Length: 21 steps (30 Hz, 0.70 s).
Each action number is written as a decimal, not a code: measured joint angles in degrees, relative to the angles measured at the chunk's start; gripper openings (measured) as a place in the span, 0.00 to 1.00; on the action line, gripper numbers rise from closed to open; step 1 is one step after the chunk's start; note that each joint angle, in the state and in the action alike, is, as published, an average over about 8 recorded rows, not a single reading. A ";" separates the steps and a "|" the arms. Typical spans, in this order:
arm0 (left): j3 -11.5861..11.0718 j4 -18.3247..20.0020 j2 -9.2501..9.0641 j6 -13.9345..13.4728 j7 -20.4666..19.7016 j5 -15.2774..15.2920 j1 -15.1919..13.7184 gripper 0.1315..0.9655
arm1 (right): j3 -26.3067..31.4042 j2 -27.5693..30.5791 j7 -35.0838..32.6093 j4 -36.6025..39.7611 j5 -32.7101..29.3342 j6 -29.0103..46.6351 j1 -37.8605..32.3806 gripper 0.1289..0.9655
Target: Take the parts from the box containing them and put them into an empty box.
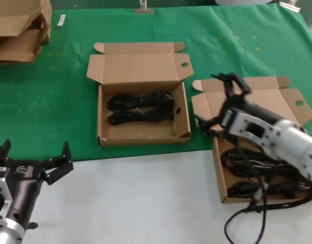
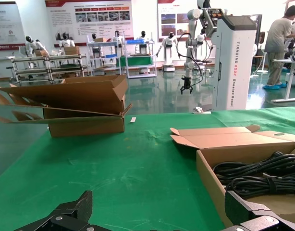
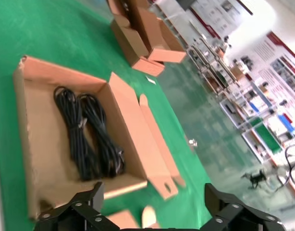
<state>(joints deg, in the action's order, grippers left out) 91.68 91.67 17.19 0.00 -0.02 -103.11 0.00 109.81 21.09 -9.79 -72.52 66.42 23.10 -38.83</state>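
A: Near first. Left pincer [image 1: 34,152] at 8 o'clock, over the white strip of the worktop [image 1: 146,193], fingers spread, nothing in it. Parked.

B: Right side?

A: Shallow brown corrugated cardboard box with the hinged tabbed lid [image 1: 218,173] at 4 o'clock, half on white, half on the green cloth. Black coiled power cable bundles [image 1: 237,189] lie in it, partly under the arm. Right pincer [image 1: 219,104] hangs at 3 o'clock, above that box's far end, released and empty.

B: Destination?

A: Shallow brown cardboard box with the holed side flap [image 1: 141,139], dead centre, just beside the source box. Two black cable bundles [image 1: 141,108] lie side by side from its far side past the middle, with a narrow strip bare along the near wall. Far off at 10 o'clock, a stack of open cardboard boxes [image 1: 19,30].

B: Stage?

A: Looks partway through; next pick just starting.

B: Risks?

A: The main one is the robot's own loose black cable [image 1: 247,213] looping off the source box's near edge. Same colour as the parts, so a low grasp could snag it. Pinching one strand could make the loops sag and catch the wall between boxes. The light box may slide or lift if a plug hooks the rim. A bundle nearly box-long, dropped crooked, could rest on the flap or on the two inside.
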 joint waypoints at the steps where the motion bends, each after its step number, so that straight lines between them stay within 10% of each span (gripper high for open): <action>1: 0.00 0.00 0.00 0.00 0.00 0.00 0.00 1.00 | -0.38 0.50 0.54 -0.62 0.05 -0.18 0.71 0.61; 21: 0.00 0.00 0.00 0.00 0.00 0.00 0.00 1.00 | -3.62 0.67 3.10 -4.61 6.10 -4.34 8.06 0.95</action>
<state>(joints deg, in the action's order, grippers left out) 91.68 91.67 17.19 0.00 -0.02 -103.12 0.00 106.18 21.76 -6.69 -77.12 72.52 18.76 -30.77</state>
